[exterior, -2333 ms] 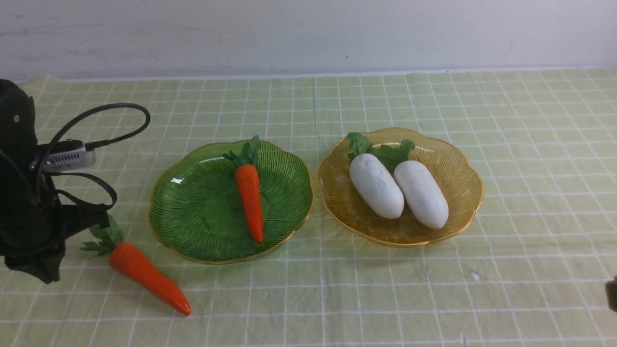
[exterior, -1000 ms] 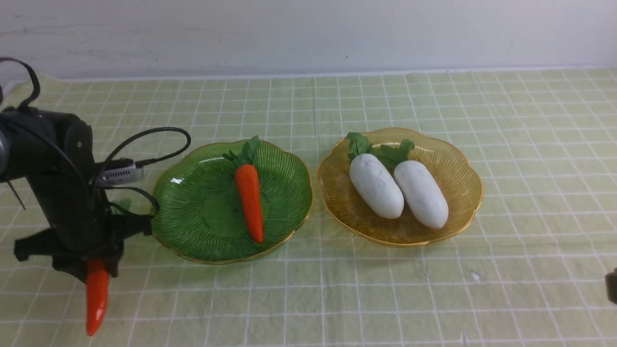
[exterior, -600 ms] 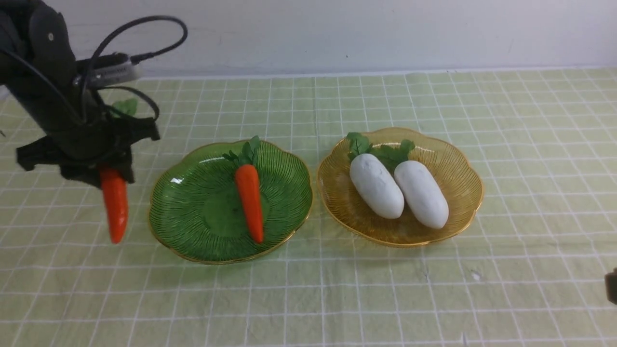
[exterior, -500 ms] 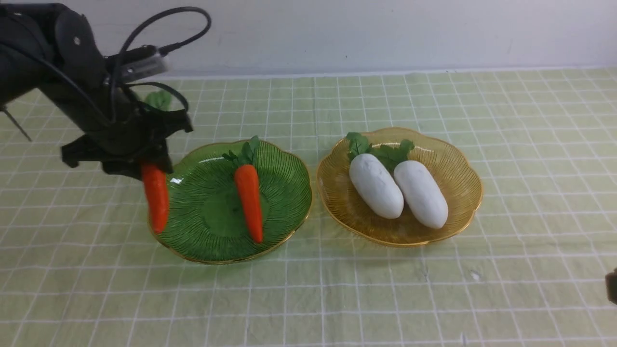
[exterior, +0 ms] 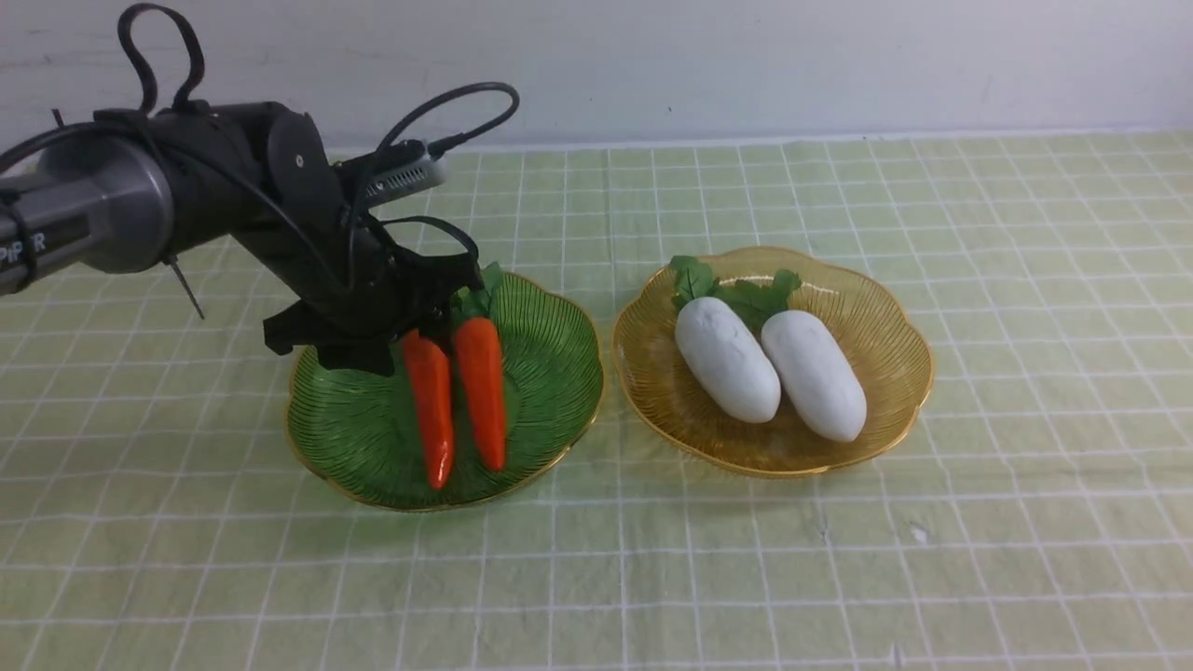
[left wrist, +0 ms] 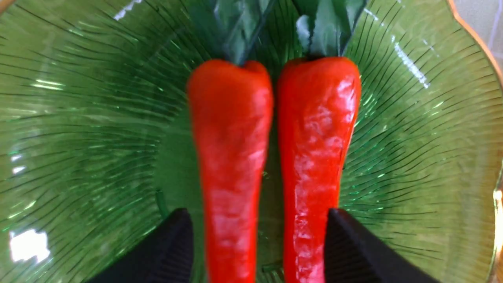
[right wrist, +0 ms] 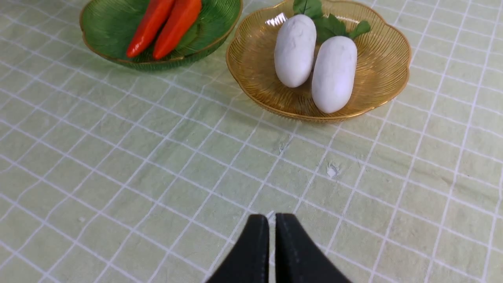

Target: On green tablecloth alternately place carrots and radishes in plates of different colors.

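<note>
On the green tablecloth (exterior: 839, 578) the dark green plate (exterior: 349, 438) holds two carrots side by side: one (exterior: 432, 419) just under my left gripper (exterior: 373, 349), the other (exterior: 482, 387) to its right. In the left wrist view my left gripper (left wrist: 257, 212) is open; its fingers stand apart from the near carrot (left wrist: 230, 157), with the second carrot (left wrist: 314, 137) by the other finger. The amber plate (exterior: 895, 326) holds two radishes (exterior: 728, 359) (exterior: 815, 375). My right gripper (right wrist: 272, 220) is shut and empty above bare cloth, short of the amber plate (right wrist: 385, 78).
A white wall runs along the table's far edge. The left arm and its cables reach in from the left over the green plate's left half. The green plate (right wrist: 106, 23) and radishes (right wrist: 294, 51) also show in the right wrist view.
My left gripper lifted the carrot from the cloth at front left and carried it right over the green plate. Its jaws now stand open. The right gripper's tip has left the front view.
</note>
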